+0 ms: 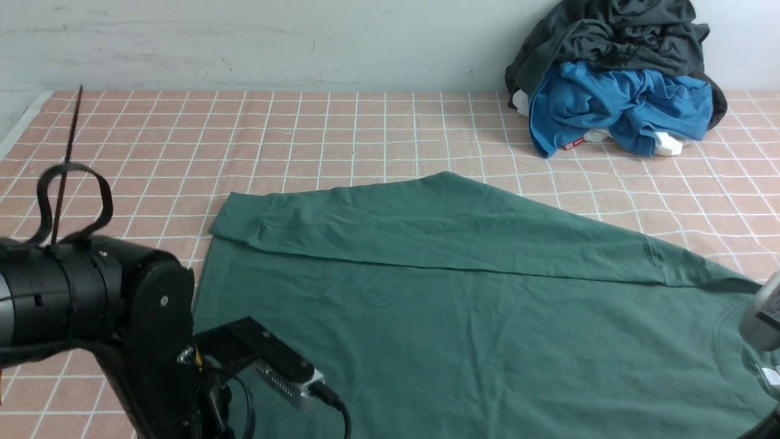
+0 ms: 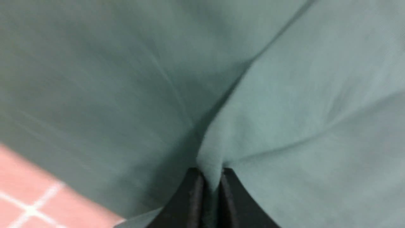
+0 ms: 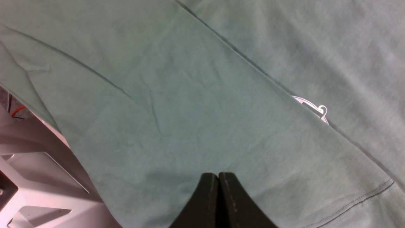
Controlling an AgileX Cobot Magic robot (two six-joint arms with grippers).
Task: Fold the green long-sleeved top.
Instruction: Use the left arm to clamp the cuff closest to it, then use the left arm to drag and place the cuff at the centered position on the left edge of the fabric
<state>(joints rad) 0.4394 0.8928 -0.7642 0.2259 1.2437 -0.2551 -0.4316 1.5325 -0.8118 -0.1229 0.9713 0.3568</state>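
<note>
The green long-sleeved top [image 1: 457,317] lies spread flat on the checked cloth, with one sleeve [image 1: 426,225] folded across its far part and the cuff at the left. In the left wrist view the top [image 2: 284,95] fills the picture, and my left gripper [image 2: 211,177] is shut on a raised pinch of its fabric near the hem edge. My right gripper [image 3: 218,177] is shut with no cloth between its jaws, over the top [image 3: 190,95] near a small white print partly covered by the fold. The front view hides both sets of jaws; only the left arm [image 1: 91,299] shows well.
A pile of clothes sits at the far right against the wall, a charcoal garment [image 1: 609,36] over a bright blue one [image 1: 615,103]. The pink checked tablecloth [image 1: 304,134] covers the table. A white robot frame [image 3: 31,177] shows past the near edge.
</note>
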